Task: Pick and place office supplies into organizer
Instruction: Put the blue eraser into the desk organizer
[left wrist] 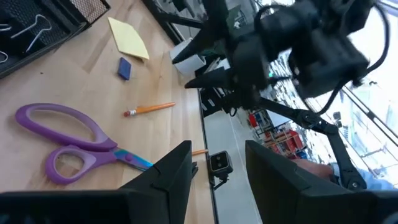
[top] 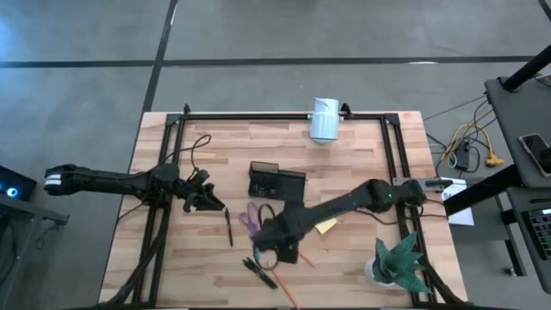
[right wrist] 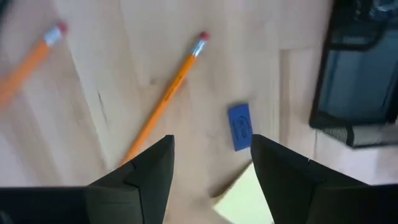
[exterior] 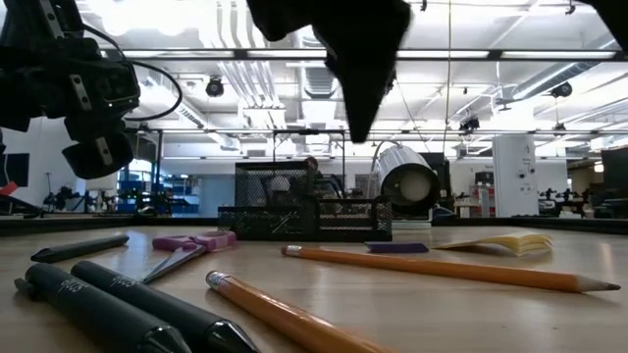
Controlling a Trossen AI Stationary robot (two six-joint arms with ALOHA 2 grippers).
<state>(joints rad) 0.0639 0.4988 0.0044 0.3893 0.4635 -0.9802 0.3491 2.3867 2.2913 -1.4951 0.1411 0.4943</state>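
The worktop (top: pixel 362 151) is seen from above with a frame (top: pixel 258 115) bolted along its far edge and down both sides. The right arm (top: pixel 344 205) is stretched from the right side toward the middle, and its gripper (right wrist: pixel 211 162) is held above the wood with the fingers apart and nothing between them. The left gripper (left wrist: pixel 217 168) is held over the left part of the worktop, also spread and empty. A plant (top: pixel 398 261) is set at the near right corner, and a white cylinder (top: pixel 325 119) is laid at the far edge. The organizer (top: pixel 275 182) is placed near the middle, with paper clips visible in one compartment. The scissors (left wrist: pixel 68 140) are laid just nearer than it, flat on the wood. A yellow pad (left wrist: pixel 128 37) is found beside the organizer, toward the right edge. Two pencils (right wrist: pixel 165 96) are laid apart near the near edge, with markers (exterior: pixel 118 309) beside them. A pen (top: pixel 230 229) is laid left of the scissors. A blue eraser (right wrist: pixel 239 126) is set between pad and pencil, touching neither.
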